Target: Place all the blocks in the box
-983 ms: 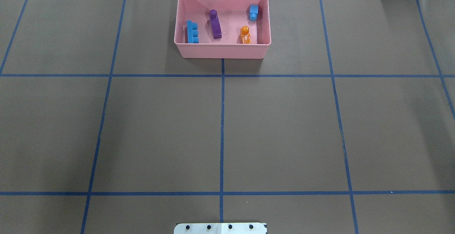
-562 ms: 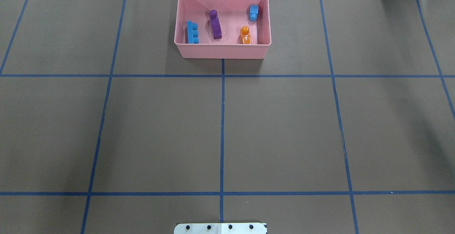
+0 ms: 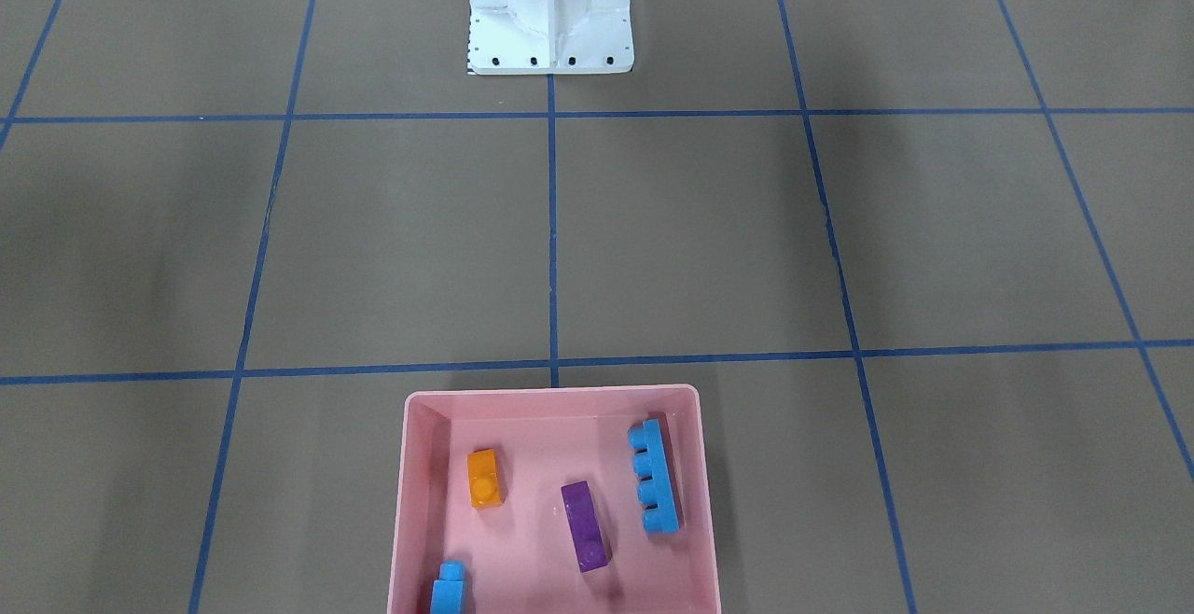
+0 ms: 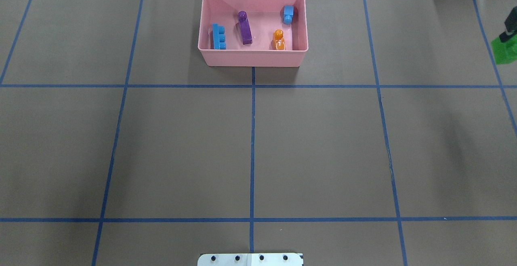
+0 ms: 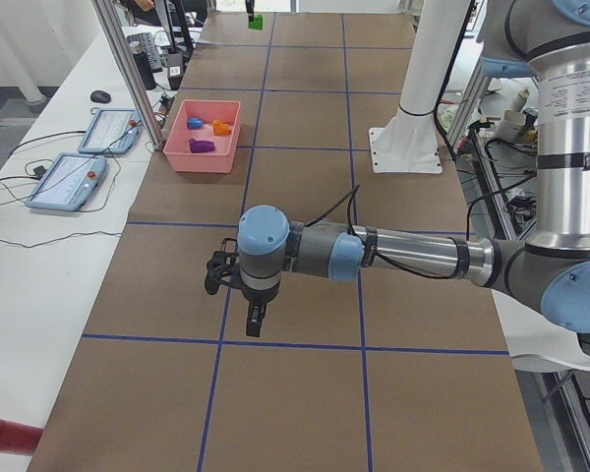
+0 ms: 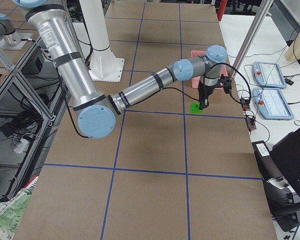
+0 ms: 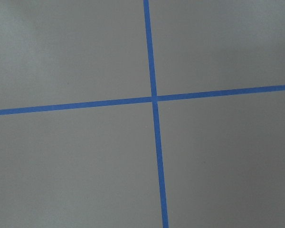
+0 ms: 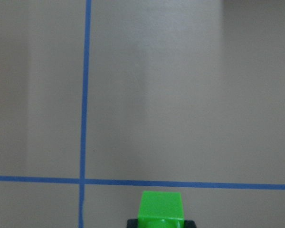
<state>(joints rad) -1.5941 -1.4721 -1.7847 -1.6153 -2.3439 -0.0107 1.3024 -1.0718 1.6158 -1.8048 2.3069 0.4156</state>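
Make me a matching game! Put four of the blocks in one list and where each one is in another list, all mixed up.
Blocks:
1. long blue block
2. purple block
3. small blue block
4. green block

Places, seen from overhead:
A. in the right gripper, outside the box
B. far right corner of the box
C. beside the box's left wall
D. near the box's middle

Pairs: 1-C, 2-D, 3-B, 4-A
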